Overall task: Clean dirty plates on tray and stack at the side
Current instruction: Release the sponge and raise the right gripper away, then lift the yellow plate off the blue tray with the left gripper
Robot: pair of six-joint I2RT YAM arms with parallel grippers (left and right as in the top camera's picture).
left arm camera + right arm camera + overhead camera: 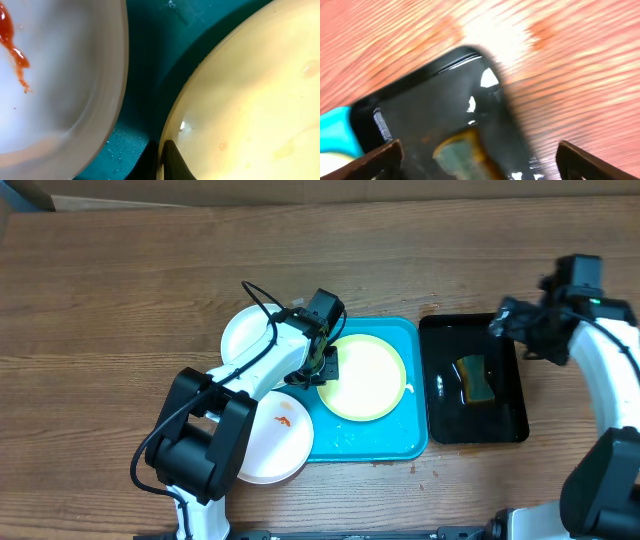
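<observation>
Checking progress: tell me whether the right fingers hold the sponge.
No, the sponge lies in the black tray, apart from the open right fingers.

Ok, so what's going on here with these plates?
The left gripper is at the left rim of the yellow-green plate on the blue tray; whether it grips the plate is unclear. Two smeared white plates lie by the tray's left side. The right gripper hangs open by the black tray, which holds a sponge.

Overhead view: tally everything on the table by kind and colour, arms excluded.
White plates: 2
Yellow-green plate: 1
Turquoise tray: 1
Black tray: 1
Sponge: 1
Total: 6
</observation>
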